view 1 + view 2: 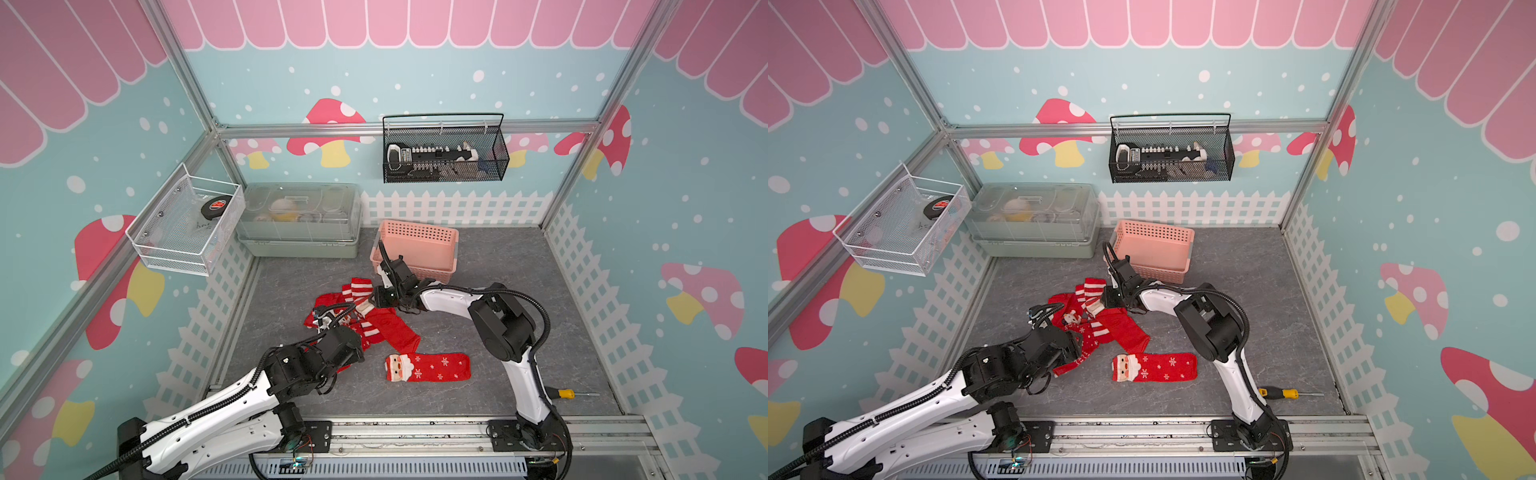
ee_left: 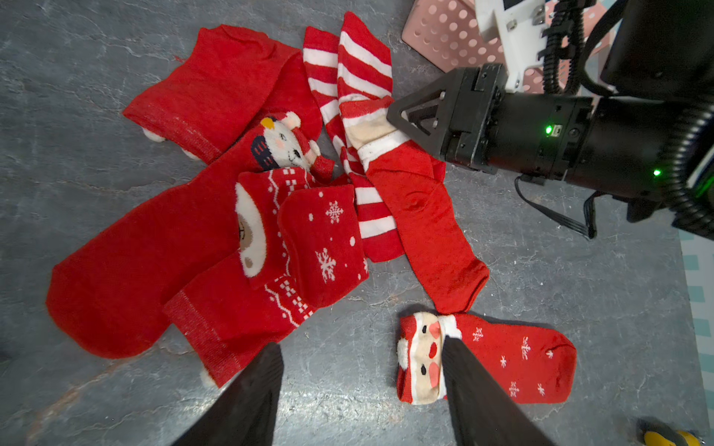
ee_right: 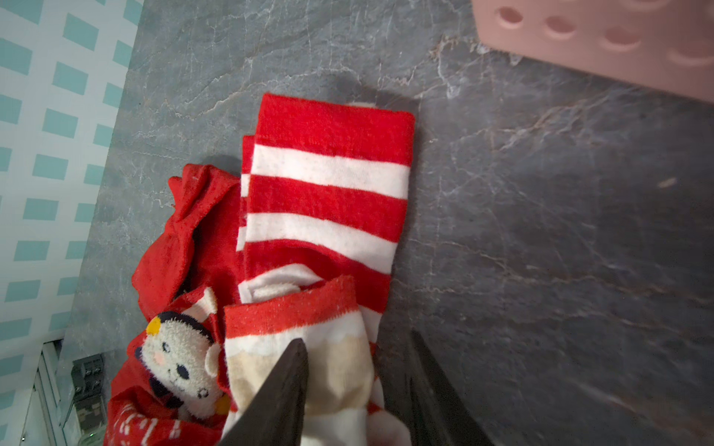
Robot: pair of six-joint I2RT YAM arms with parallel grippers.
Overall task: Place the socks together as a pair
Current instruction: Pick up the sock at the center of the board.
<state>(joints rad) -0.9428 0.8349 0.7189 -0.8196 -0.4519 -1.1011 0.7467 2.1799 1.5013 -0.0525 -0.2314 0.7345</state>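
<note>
Top views: Santa sock (image 1: 428, 367) lies crosswise, face leftward.

The Santa sock (image 1: 428, 368) is coloured red and dotted with white snowflakes, while the striped sock (image 3: 326, 193) is banded in red and white. The basket (image 1: 417, 233) is seen in perforated pink and the tabletop (image 1: 498, 257) in marble-veined grey.

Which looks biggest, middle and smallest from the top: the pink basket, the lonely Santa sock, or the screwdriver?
In a top view, largest to smallest:
1. pink basket
2. Santa sock
3. screwdriver, thinner and shorter
</note>
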